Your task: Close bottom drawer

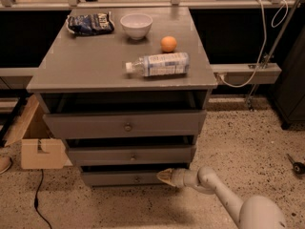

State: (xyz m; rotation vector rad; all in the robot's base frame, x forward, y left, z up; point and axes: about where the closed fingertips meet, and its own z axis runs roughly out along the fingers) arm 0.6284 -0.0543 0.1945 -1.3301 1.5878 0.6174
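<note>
Locate the bottom drawer (125, 178) at 7 o'clock in the camera view, lowest of the three grey fronts, with its round knob (137, 179) near the middle. Judge it as not fully home: a dark gap shows above its front, under the middle drawer (131, 155). The gripper (166, 176) sits low at 6 o'clock, at 3 o'clock from the knob, its tip against or just beside the right end of the front; contact cannot be confirmed, and the gripper is closed. Expect the main fault to come from this off-centre position: a push applied at the right end may rack the drawer on its runners and jam it part-way. A second fault is slip. If the tip drifts toward 3 o'clock it may slide off the end of the front and strike the cabinet side. If it rides up toward 12 o'clock it may enter the gap and wedge there, or press the middle drawer instead. A hard push may also shake the cabinet; the bottle (157, 64) lying on its side on the cabinet top (95, 66), with the orange (168, 44) at its 12 o'clock, is likely to roll.
</note>
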